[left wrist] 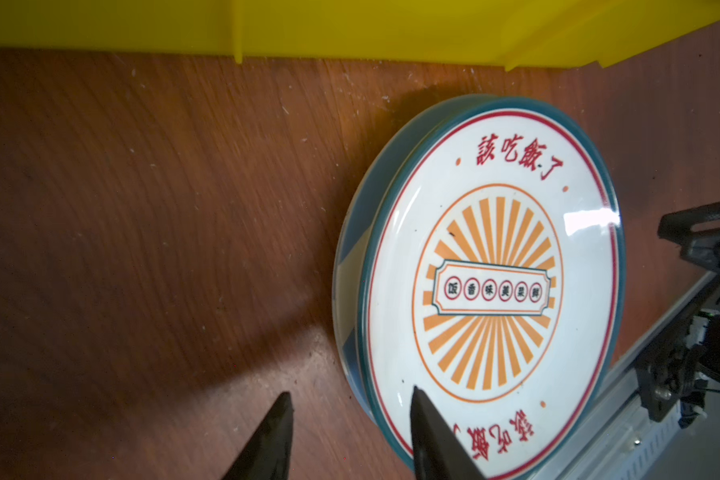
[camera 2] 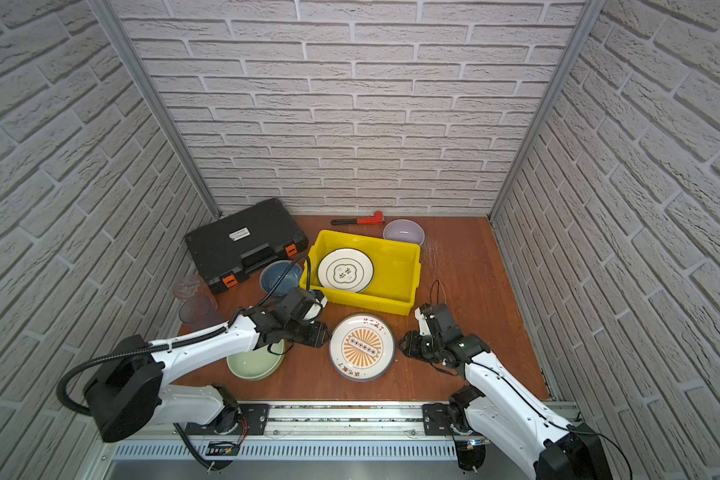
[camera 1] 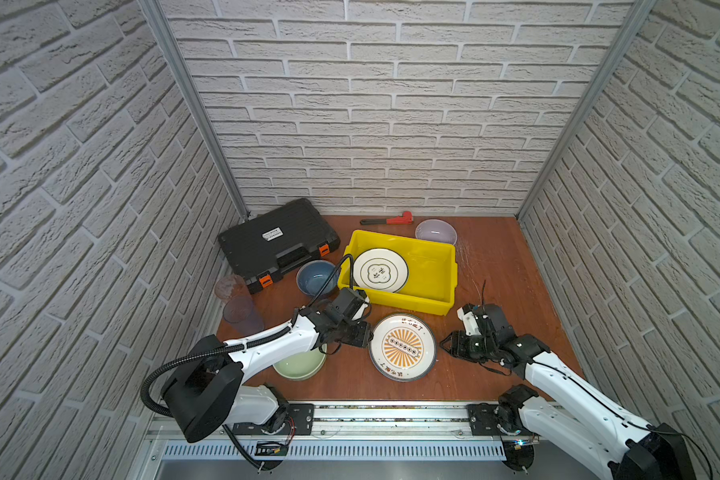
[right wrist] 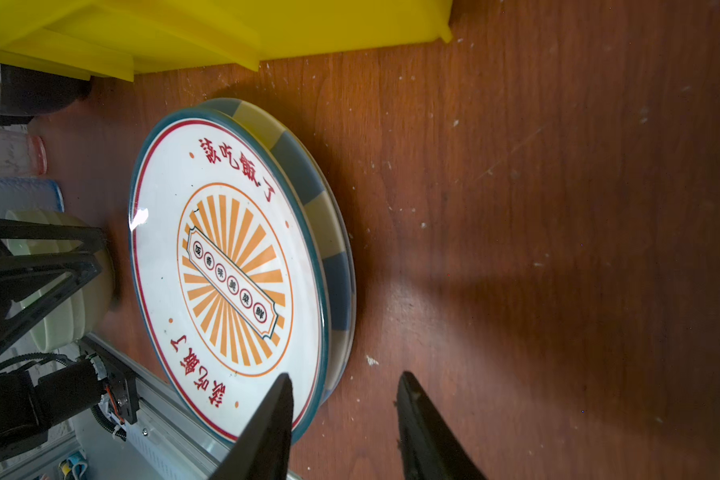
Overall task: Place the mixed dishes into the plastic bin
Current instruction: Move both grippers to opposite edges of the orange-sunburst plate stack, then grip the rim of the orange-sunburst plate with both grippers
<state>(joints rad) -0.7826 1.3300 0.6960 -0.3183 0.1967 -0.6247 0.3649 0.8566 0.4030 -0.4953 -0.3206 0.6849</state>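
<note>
The sun plate (camera 1: 403, 347) lies flat, face up, just in front of the bin's (camera 1: 441, 300) near long wall. It is round, so it has no long way. The little sign in its middle runs about the same way as that wall. It sits on a striped plate (right wrist: 306, 170). I can see only that one's blue and pale edge.

My left claw (left wrist: 350, 392) is open. One tip is over the sun plate's face and one is over the table (left wrist: 142, 249), with the rim between them. My right claw (right wrist: 346, 376) is open the same way at the plate's other side. I cannot tell if any tip touches.

A white plate (camera 1: 380, 271) with a dark rim is inside the bin, at the end by the blue bowl (camera 1: 314, 276). A purple bowl (camera 1: 435, 231) sits behind the bin. The green bowl (camera 1: 300, 365) is farther in front, half hidden by my left arm (camera 1: 275, 345). Two see-through cups (camera 1: 235, 301) past the blue bowl are hard to make out.

The plates are smooth and shiny. The bin is bright yellow plastic with thin ribs under its lip. The table is brown wood with scratches and white specks.
</note>
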